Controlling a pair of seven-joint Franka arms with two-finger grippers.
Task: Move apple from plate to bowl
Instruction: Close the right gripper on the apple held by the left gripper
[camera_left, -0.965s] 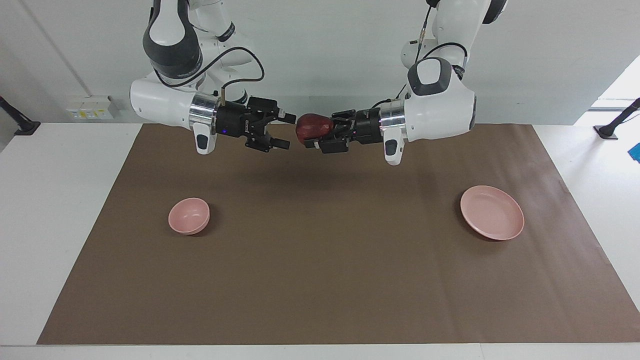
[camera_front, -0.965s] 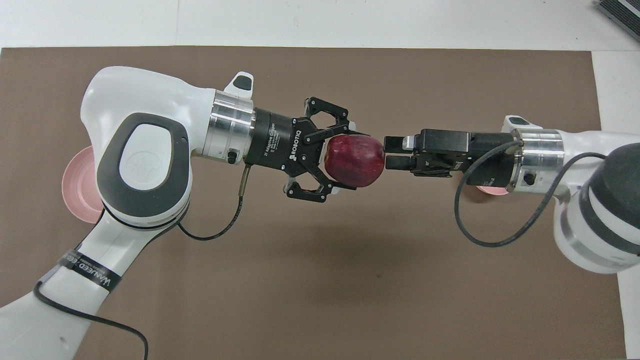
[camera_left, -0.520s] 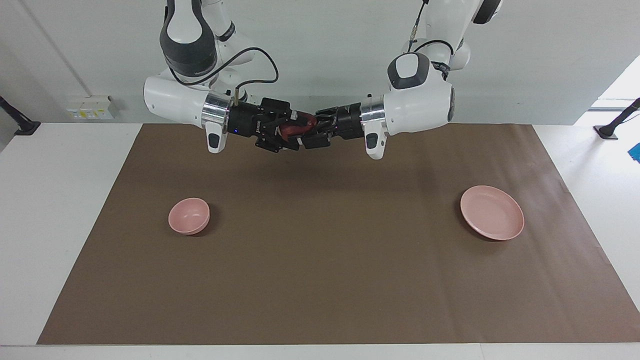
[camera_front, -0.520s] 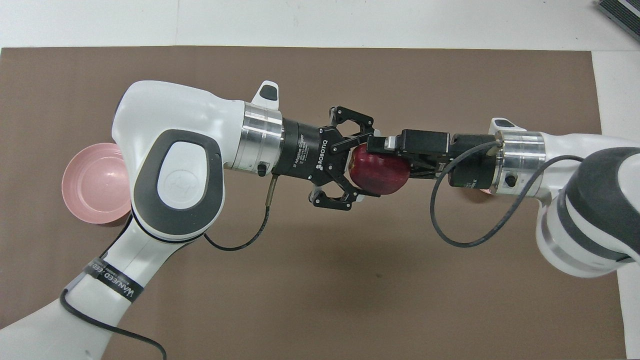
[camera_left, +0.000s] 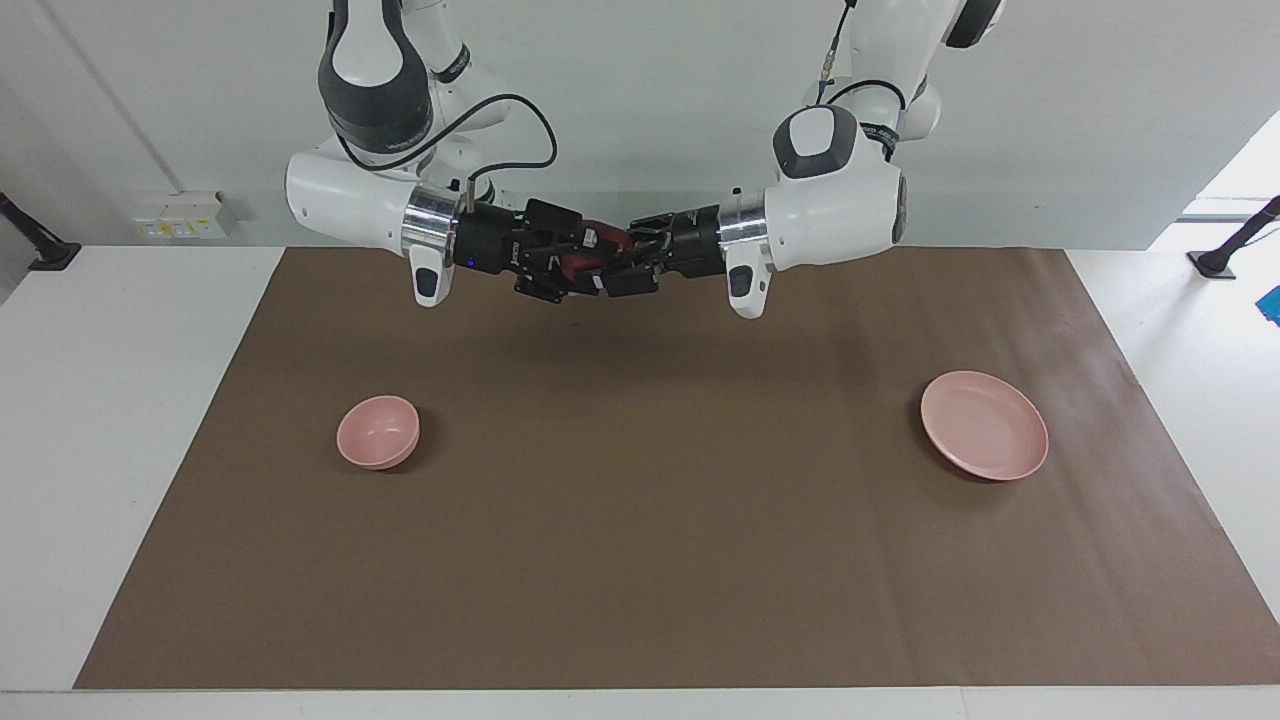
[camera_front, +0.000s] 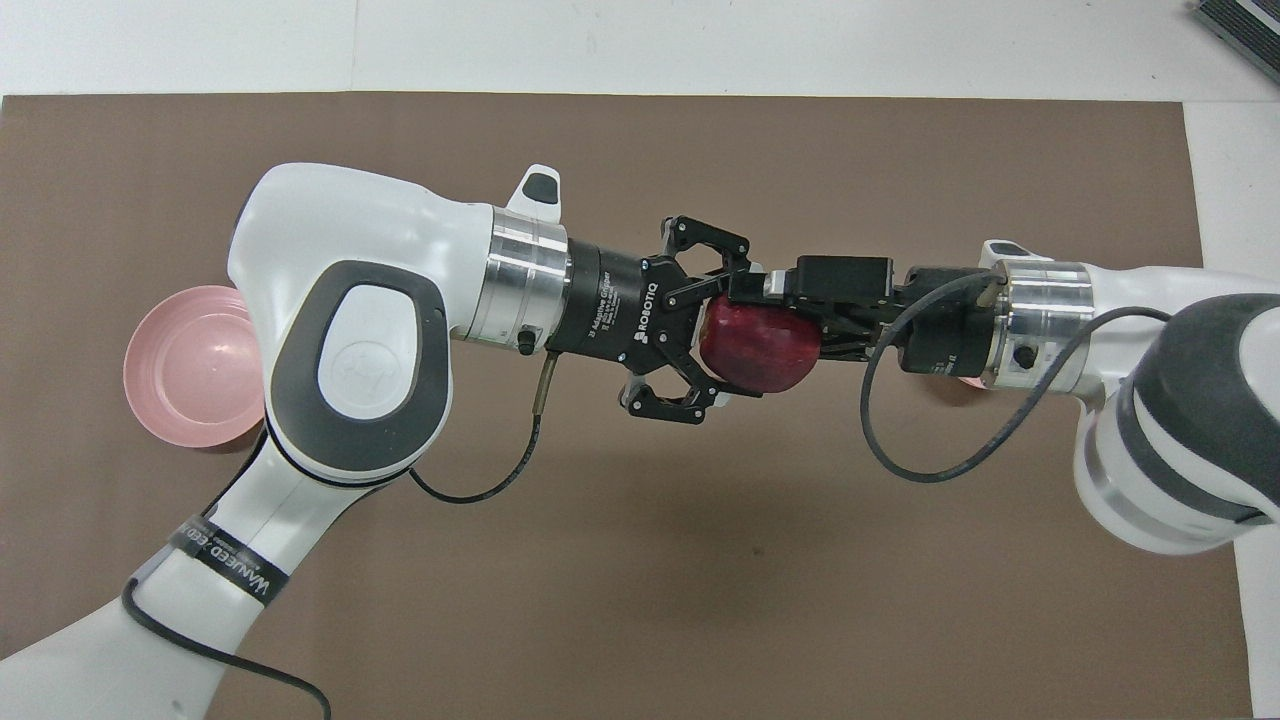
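White tabletop (camera_left: 120, 420) under a brown paper mat (camera_left: 660, 560) covering most of it; plain pale wall along the robots' edge, wall socket near the corner at the right arm's end.

Apple (camera_front: 758, 345) in the air over the mat near the middle of the robots' edge, off the plate, between both grippers. Left gripper (camera_front: 722, 342) closed on apple, fingers above and below it in overhead view. Right gripper (camera_left: 585, 262) also around apple, fingers overlapping it; firm grip or merely enclosing: cannot tell.

Plate (camera_left: 985, 425) bare, toward the left arm's end. Bowl (camera_left: 378, 432) holding nothing, toward the right arm's end.

Overhead view: plate partly hidden under left arm, bowl almost wholly hidden under right wrist. Facing view: apple mostly masked by gripper fingers, only a red sliver showing.
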